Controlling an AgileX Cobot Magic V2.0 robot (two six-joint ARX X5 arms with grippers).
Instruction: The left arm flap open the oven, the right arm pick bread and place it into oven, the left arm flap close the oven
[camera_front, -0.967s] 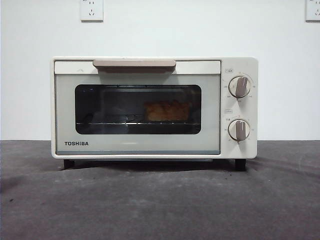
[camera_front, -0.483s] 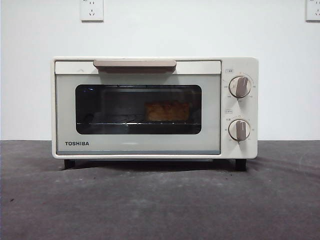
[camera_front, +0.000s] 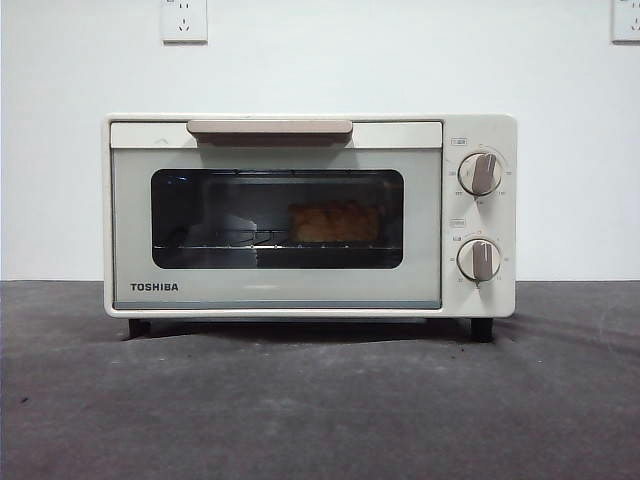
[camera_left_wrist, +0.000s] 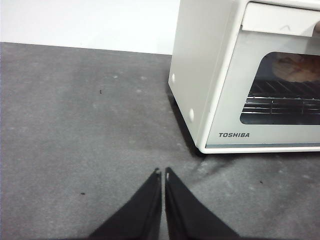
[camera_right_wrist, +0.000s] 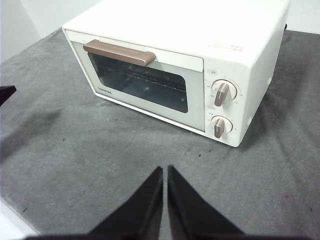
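Note:
The cream-white TOSHIBA oven (camera_front: 300, 135) stands on the dark table with its door shut and its beige handle (camera_front: 268, 128) at the top. The golden bread (camera_front: 335, 222) lies inside on the rack, seen through the window; it also shows in the left wrist view (camera_left_wrist: 299, 69). My left gripper (camera_left_wrist: 161, 173) is shut and empty, above the table off the oven's (camera_left_wrist: 200, 75) left front corner. My right gripper (camera_right_wrist: 164, 169) is shut and empty, raised in front of the oven (camera_right_wrist: 190, 35). Neither gripper shows in the front view.
The dark grey table (camera_front: 320, 400) stretches in front of the oven. A white wall with two sockets (camera_front: 183, 20) stands behind it. The other arm's black tip (camera_right_wrist: 6, 92) shows at the side edge of the right wrist view.

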